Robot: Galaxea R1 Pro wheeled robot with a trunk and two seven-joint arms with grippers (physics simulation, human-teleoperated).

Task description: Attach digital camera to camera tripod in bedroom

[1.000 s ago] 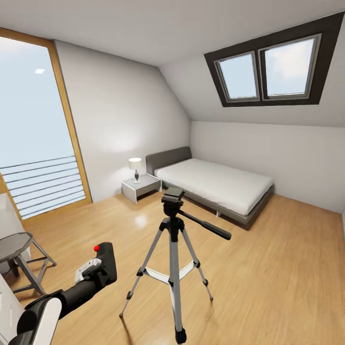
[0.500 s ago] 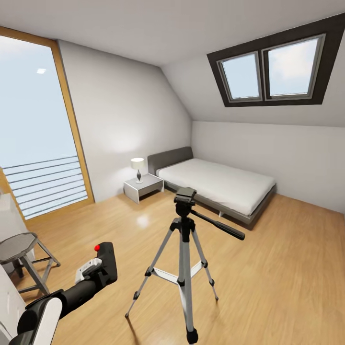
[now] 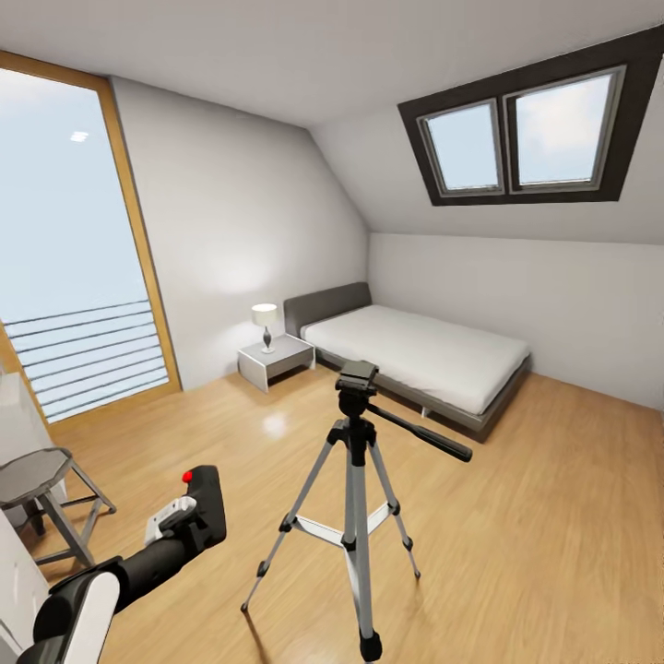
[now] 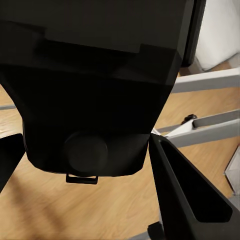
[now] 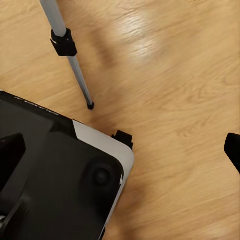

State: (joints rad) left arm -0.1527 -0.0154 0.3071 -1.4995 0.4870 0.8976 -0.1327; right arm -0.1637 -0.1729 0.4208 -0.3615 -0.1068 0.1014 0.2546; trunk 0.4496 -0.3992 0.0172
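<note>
Bedroom with a light wood floor point(image 3: 553, 516), grey walls and a skylight point(image 3: 526, 129), pretty roomy. Closest in, the left gripper point(image 3: 189, 527) sits low at the robot's left with the camera point(image 3: 208, 505) pinched between its fingers point(image 4: 187, 190); the red button pokes out on top, and in the left wrist view the black body fills the gap between both fingers. The right gripper point(image 5: 120, 150) hangs over the floor with its fingers spread wide and nothing between them. A grey stool point(image 3: 41, 489) stands off to the left. The tripod point(image 3: 355, 498) stands just ahead, well apart from the camera, legs splayed, handle sticking out to the right, flat mounting plate on the head bare. Past it are a nightstand with a lamp point(image 3: 266, 325) and a low bed point(image 3: 415, 355). My guess: the camera is a light, rigid, smooth-sided box, so a side pinch works but could slip if bumped. The tripod looks light and top-heavy, easy to tip, so I'd come down gently onto the plate and steer clear of the handle.
</note>
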